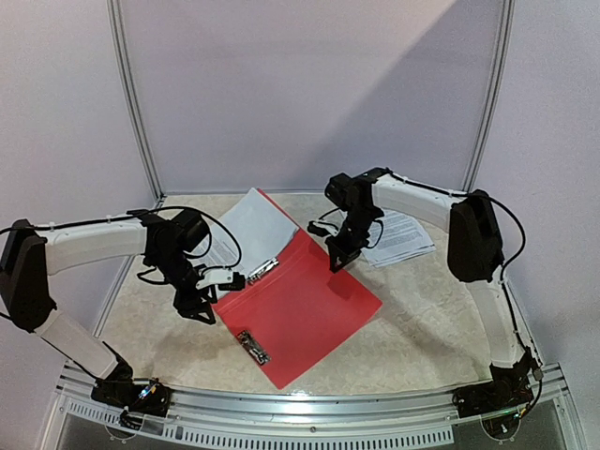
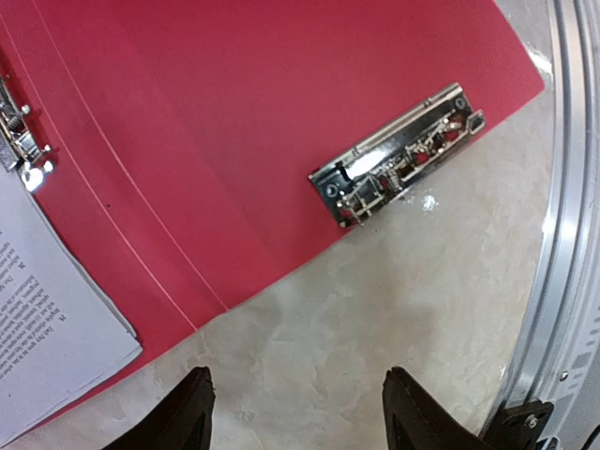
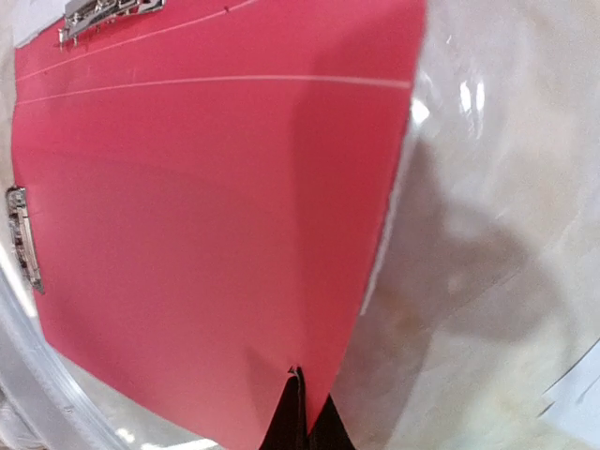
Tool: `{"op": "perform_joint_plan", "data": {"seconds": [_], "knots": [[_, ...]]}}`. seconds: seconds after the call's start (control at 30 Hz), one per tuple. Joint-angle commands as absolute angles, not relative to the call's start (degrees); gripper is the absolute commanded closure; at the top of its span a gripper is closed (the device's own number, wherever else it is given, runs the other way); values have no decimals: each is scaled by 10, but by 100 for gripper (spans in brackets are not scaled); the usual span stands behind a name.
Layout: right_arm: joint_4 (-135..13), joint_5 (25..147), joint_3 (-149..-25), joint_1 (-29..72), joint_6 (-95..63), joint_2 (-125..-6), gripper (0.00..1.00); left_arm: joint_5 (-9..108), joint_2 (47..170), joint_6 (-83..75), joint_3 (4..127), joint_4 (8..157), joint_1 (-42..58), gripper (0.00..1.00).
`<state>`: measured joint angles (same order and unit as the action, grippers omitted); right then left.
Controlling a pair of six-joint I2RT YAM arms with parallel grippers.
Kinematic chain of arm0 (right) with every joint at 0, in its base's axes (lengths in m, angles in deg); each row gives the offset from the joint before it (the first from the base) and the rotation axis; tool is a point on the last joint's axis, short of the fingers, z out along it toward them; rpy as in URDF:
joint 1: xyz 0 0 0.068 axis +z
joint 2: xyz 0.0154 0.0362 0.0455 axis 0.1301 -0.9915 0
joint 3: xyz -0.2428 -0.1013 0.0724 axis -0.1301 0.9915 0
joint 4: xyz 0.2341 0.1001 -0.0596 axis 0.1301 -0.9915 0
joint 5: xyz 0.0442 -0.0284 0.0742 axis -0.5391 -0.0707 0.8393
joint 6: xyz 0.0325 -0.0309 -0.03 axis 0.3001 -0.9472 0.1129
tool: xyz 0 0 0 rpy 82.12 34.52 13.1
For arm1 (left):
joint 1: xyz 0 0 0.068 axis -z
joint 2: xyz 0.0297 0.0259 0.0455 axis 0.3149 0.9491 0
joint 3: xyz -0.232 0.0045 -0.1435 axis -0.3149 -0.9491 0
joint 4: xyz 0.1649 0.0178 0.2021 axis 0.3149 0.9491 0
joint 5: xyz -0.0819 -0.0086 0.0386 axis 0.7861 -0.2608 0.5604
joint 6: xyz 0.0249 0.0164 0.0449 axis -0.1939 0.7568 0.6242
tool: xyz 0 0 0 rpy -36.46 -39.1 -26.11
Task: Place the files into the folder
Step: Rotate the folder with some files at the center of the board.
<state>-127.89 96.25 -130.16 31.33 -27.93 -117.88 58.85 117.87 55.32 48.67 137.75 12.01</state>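
Observation:
The red folder (image 1: 300, 309) lies open on the table, with a silver clip (image 1: 263, 270) at its spine and another (image 1: 252, 346) near its front corner. White printed files (image 1: 251, 225) rest on its far-left half. A second stack of files (image 1: 398, 236) lies on the table to the right. My right gripper (image 1: 336, 262) is shut on the far edge of the folder's right cover (image 3: 206, 234), which bows up a little. My left gripper (image 2: 298, 384) hangs open over bare table just off the folder's left edge, with nothing between its fingers.
A metal rail (image 1: 309, 408) runs along the table's near edge, close to the folder's front corner. Purple walls close in the back and both sides. In the left wrist view the front clip (image 2: 398, 157) lies at the folder's edge beside the rail (image 2: 562, 234).

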Motion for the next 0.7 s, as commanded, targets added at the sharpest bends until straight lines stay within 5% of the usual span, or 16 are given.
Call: {"op": "perform_joint_plan", "data": {"seconds": [0.0,0.17,0.3,0.43,0.67], "knots": [[-1357,821,-1409,307,-400,-1267,99,579,1188,542,470,1337,126,38],[-1262,773,-1415,301,-420,-1273,90,551,1219,548,468,1319,144,36],[-1199,736,-1411,301,-406,-1256,55,523,1231,559,466,1305,155,35],[-1163,724,-1391,301,-354,-1201,45,496,1228,578,461,1291,155,36],[-1020,813,-1066,289,-100,-979,34,518,1202,575,473,1291,131,36]]}}
